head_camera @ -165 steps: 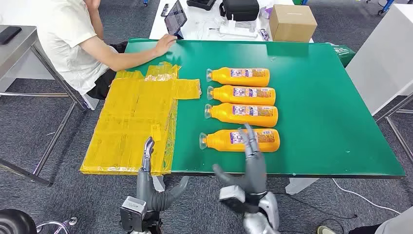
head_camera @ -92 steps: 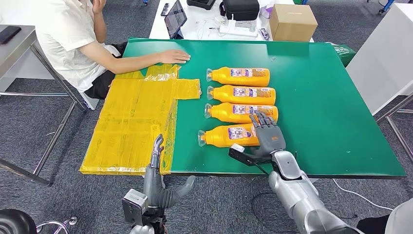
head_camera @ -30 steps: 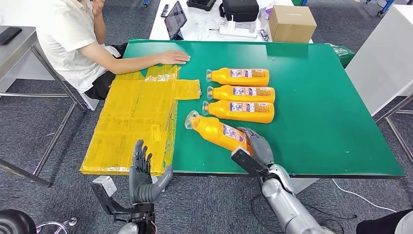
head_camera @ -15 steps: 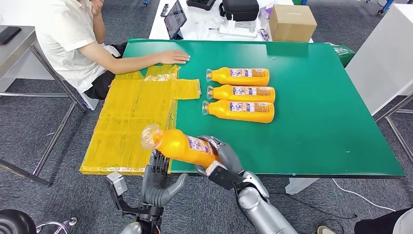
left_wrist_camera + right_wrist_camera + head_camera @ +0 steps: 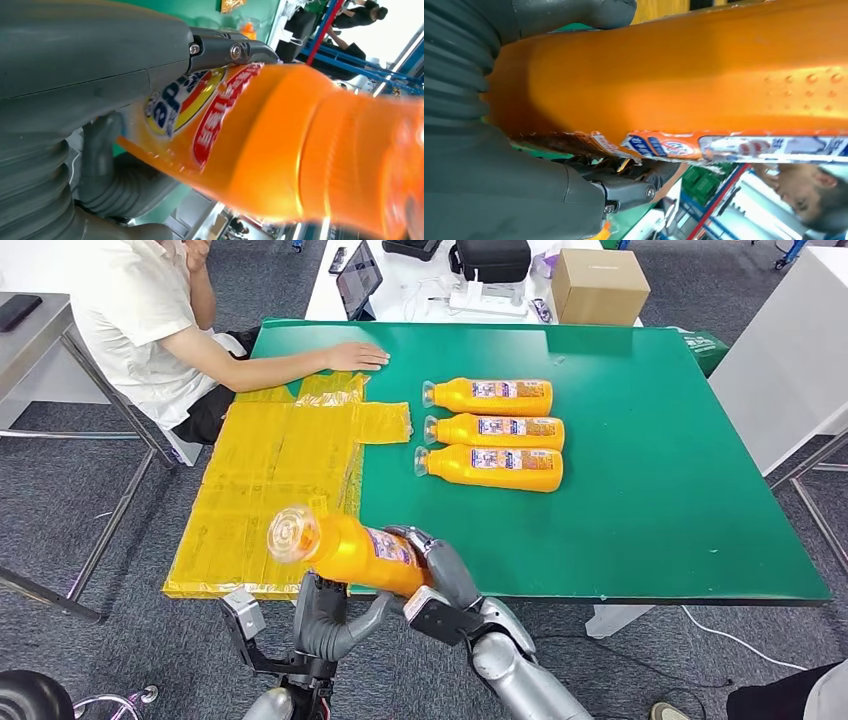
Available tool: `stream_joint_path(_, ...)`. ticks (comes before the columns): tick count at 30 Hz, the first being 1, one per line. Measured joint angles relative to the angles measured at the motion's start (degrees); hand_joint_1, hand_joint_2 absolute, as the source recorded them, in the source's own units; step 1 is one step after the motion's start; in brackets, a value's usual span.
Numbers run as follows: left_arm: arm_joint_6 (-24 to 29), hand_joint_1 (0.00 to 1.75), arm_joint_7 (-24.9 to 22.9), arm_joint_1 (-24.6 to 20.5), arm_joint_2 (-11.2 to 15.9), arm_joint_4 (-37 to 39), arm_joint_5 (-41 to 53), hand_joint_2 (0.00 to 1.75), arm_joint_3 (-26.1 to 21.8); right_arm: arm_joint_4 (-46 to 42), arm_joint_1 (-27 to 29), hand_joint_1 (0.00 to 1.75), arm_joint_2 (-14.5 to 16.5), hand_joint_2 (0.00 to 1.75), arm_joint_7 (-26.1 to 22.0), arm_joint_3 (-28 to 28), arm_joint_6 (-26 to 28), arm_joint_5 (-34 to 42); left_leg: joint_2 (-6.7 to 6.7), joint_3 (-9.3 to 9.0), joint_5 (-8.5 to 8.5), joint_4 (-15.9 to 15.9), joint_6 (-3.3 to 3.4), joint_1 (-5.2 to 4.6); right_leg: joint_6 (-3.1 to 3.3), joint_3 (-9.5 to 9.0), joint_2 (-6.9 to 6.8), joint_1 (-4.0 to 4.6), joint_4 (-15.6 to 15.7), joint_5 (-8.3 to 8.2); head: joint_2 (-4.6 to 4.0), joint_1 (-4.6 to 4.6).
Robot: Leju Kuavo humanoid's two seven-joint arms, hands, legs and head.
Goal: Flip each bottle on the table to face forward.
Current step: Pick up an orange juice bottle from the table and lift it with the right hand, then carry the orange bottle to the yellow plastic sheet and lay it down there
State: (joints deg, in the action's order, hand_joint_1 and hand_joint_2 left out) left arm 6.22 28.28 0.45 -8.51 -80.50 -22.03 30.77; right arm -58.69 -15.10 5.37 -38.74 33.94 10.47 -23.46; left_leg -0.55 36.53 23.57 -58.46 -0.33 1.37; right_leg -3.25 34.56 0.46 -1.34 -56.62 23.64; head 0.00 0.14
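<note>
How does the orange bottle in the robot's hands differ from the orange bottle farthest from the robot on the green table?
The held bottle is lifted off the green table near its front edge; the farthest bottle lies flat on it.
The held bottle points its cap up and to the left, towards the camera; the farthest bottle lies level.
The right hand grips the held bottle, with the left hand under it; nothing touches the farthest bottle.
Both are orange with a label.

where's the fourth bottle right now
In the head view the fourth bottle is lifted off the table at its near edge, gripped by the right hand with the left hand just beneath, beside the yellow sheet.
</note>
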Motion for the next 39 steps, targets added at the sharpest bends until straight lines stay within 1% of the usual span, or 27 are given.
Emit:
stream_joint_path(8, -0.88, 0.00, 0.34, -0.44, -0.34, -0.41, -2.94, 1.75, -1.62, 0.99, -0.05, 1.75, 0.94, 1.75, -0.87, 3.32, -1.33, 1.04, 0.00, 0.04, 0.00, 0.00, 0.00, 0.00, 0.00, 0.02, 0.00, -0.01, 0.00, 0.00, 0.00, -0.01)
stream_joint_path(9, -1.15, 0.05, 0.52, -0.41, -0.34, -0.51, -3.39, 1.75, -1.78, 1.16, -0.16, 1.75, 0.98, 1.75, -0.93, 3.55, -1.48, 1.27, 0.00, 0.04, 0.00, 0.00, 0.00, 0.00, 0.00, 0.03, 0.00, -0.01, 0.00, 0.00, 0.00, 0.00)
stream_joint_path(10, -1.61, 0.28, 0.77, -0.38, -0.34, -0.62, -3.99, 1.75, -1.92, 1.32, -0.33, 1.75, 1.01, 1.75, -1.00, 3.78, -1.74, 1.55, 0.00, 0.04, 0.00, 0.00, 0.00, 0.00, 0.00, 0.03, 0.00, -0.01, 0.00, 0.00, 0.00, -0.01)
stream_joint_path(12, -3.07, 1.14, 1.23, -0.27, -0.34, -0.82, -5.34, 1.75, -2.33, 1.56, -0.78, 1.75, 1.02, 1.75, -1.13, 4.26, -2.43, 2.08, 0.02, 0.04, -0.01, 0.00, 0.00, 0.00, 0.00, 0.04, 0.01, -0.01, 0.00, 0.00, 0.00, -0.01)
stream_joint_path(13, -3.89, 1.54, 1.35, -0.21, -0.34, -0.90, -5.94, 1.75, -2.55, 1.64, -1.01, 1.75, 1.02, 1.75, -1.17, 4.50, -2.76, 2.28, 0.02, 0.04, -0.01, 0.00, 0.00, 0.00, 0.00, 0.05, 0.01, -0.01, 0.00, 0.00, 0.00, -0.02)
stream_joint_path(14, -4.64, 1.74, 1.38, -0.14, -0.33, -0.96, -6.41, 1.75, -2.76, 1.70, -1.24, 1.75, 1.01, 1.75, -1.21, 4.72, -3.02, 2.47, 0.03, 0.04, -0.01, 0.00, -0.01, 0.00, 0.00, 0.06, 0.01, 0.00, 0.00, 0.00, 0.00, -0.01)
stream_joint_path(16, -5.80, 1.75, 1.38, 0.01, -0.30, -1.02, -7.06, 1.75, -3.04, 1.79, -1.61, 1.75, 0.97, 1.75, -1.26, 5.25, -3.28, 2.92, 0.03, 0.04, -0.01, 0.00, -0.01, 0.00, 0.00, 0.06, 0.01, 0.00, 0.00, 0.00, -0.01, -0.02)
stream_joint_path(17, -6.24, 1.75, 1.39, 0.09, -0.28, -1.03, -7.25, 1.75, -3.16, 1.82, -1.76, 1.71, 0.95, 1.75, -1.27, 5.50, -3.33, 3.08, 0.03, 0.04, -0.01, 0.00, -0.01, 0.00, 0.00, 0.07, 0.01, 0.00, 0.00, 0.00, -0.01, -0.02)
stream_joint_path(18, -6.58, 1.75, 1.42, 0.17, -0.28, -1.03, -7.39, 1.75, -3.25, 1.84, -1.87, 1.52, 0.93, 1.75, -1.28, 5.72, -3.33, 3.17, 0.04, 0.04, -0.01, 0.00, -0.01, 0.00, 0.00, 0.07, 0.01, 0.00, 0.00, 0.00, -0.01, -0.02)
stream_joint_path(20, -6.98, 1.75, 1.51, 0.28, -0.28, -1.03, -7.61, 1.75, -3.38, 1.87, -2.03, 0.65, 0.89, 1.75, -1.32, 5.98, -3.33, 3.25, 0.04, 0.05, -0.01, 0.00, -0.01, 0.00, 0.00, 0.08, 0.01, 0.00, 0.00, 0.00, 0.00, -0.01)
stream_joint_path(21, -7.12, 1.75, 1.59, 0.30, -0.28, -1.03, -7.70, 1.75, -3.41, 1.91, -2.10, 0.25, 0.86, 1.75, -1.35, 6.14, -3.37, 3.28, 0.04, 0.05, -0.01, 0.00, -0.01, 0.00, 0.00, 0.08, 0.01, -0.01, 0.00, 0.00, 0.00, 0.00)
stream_joint_path(22, -7.31, 1.75, 1.71, 0.30, -0.28, -1.03, -7.78, 1.75, -3.44, 1.97, -2.15, 0.01, 0.83, 1.75, -1.38, 6.36, -3.47, 3.33, 0.03, 0.05, -0.01, 0.00, -0.01, 0.00, 0.00, 0.08, 0.01, -0.01, 0.00, 0.00, 0.00, 0.00)
stream_joint_path(26, -9.02, 1.75, 2.28, 0.37, -0.14, -1.15, -7.91, 1.75, -3.51, 2.30, -2.18, 0.00, 0.79, 0.00, -1.46, 7.05, -3.69, 4.19, 0.04, 0.06, -0.01, 0.00, -0.01, 0.00, 0.00, 0.09, 0.01, -0.01, 0.00, 0.00, 0.00, -0.01)
stream_joint_path(32, -10.60, 1.75, 2.39, 0.60, -0.03, -1.86, -7.92, 1.75, -3.58, 2.18, -1.83, 0.00, 0.84, 0.00, -1.67, 7.15, -1.03, 5.33, 0.03, 0.06, -0.01, 0.00, -0.01, 0.00, 0.00, 0.09, 0.01, 0.00, 0.00, 0.00, 0.00, -0.01)
stream_joint_path(39, -11.23, 1.75, 2.28, 0.78, -0.02, -2.65, -7.74, 1.75, -3.41, 2.13, -1.54, 0.00, 0.89, 0.00, -1.48, 7.19, -0.85, 5.34, 0.03, 0.07, -0.01, 0.00, -0.01, 0.00, 0.00, 0.09, 0.01, -0.01, 0.00, 0.00, 0.00, -0.01)
